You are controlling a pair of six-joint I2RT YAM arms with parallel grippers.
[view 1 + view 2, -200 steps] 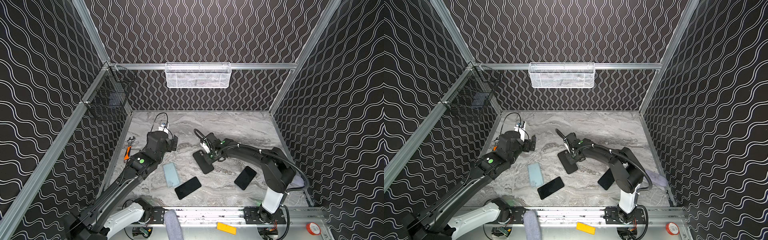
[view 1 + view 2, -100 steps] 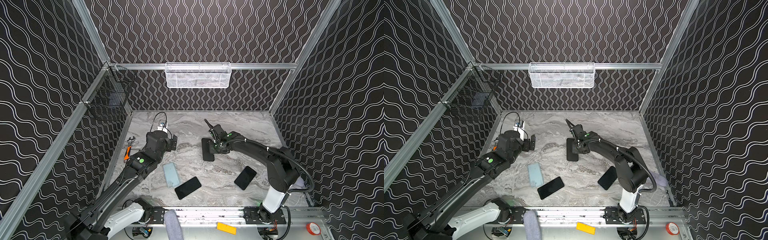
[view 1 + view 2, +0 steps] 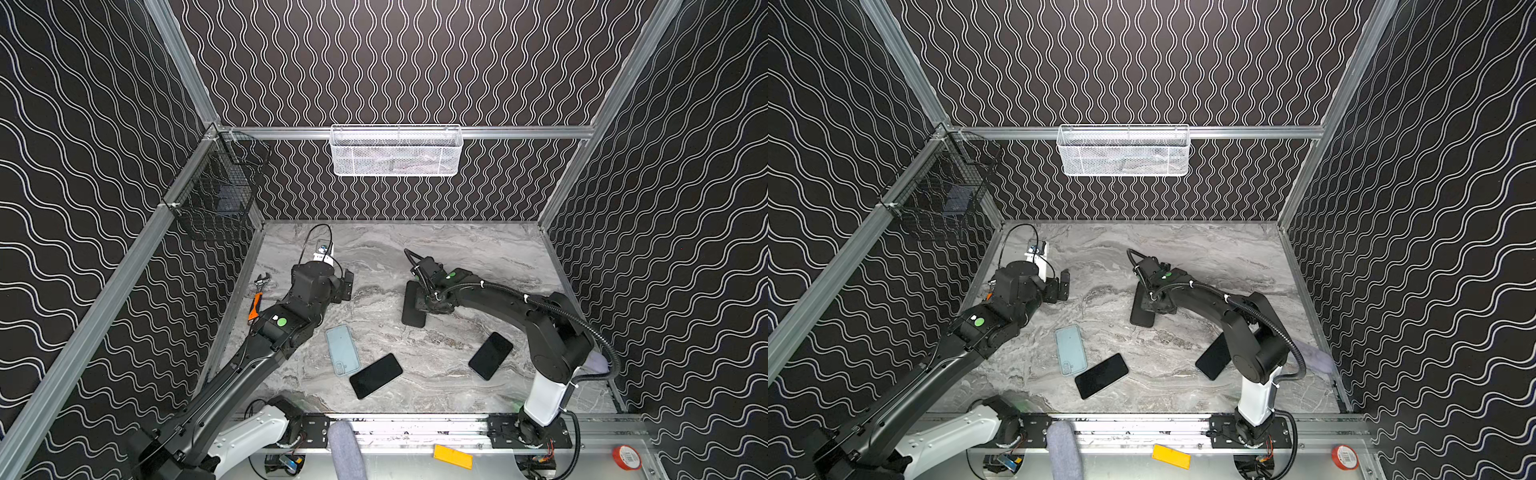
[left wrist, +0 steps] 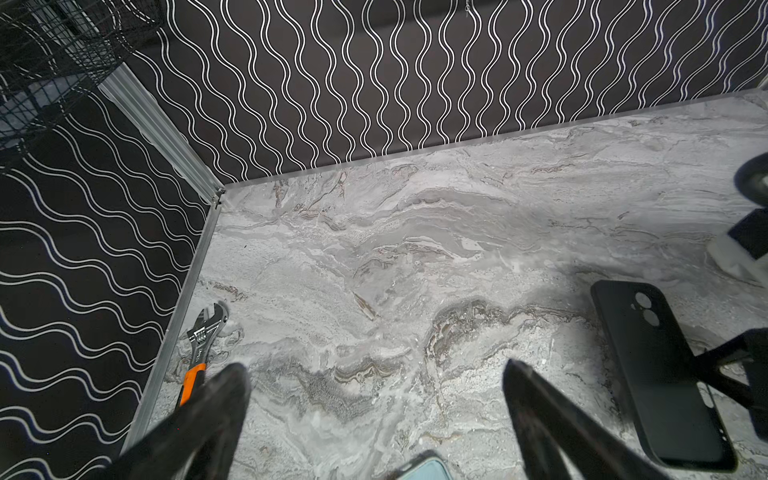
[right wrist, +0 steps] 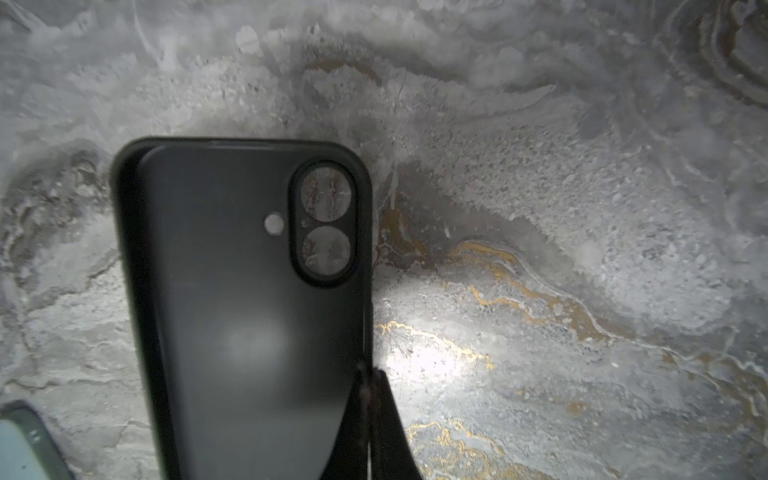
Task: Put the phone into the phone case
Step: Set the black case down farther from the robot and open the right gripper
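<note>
Your right pincer [image 5: 368, 374] is pinching the side wall of the black phone case [image 3: 412, 305] at the middle of the counter [image 3: 457, 257]. Your left pincer [image 4: 374, 370] hangs spread above the counter. A black phone [image 3: 376, 376] lies just beside the light-blue case [image 3: 343, 350]; a second phone [image 3: 490, 355] lies near the right arm [image 3: 498, 295].

The black case [image 5: 241, 311] runs off the view's edge — the right arm [image 3: 1250, 332] half-hides one phone [image 3: 1210, 361].

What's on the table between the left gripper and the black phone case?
Nothing: only bare marble between the left gripper and the black phone case, seen in both top views and the left wrist view.
</note>
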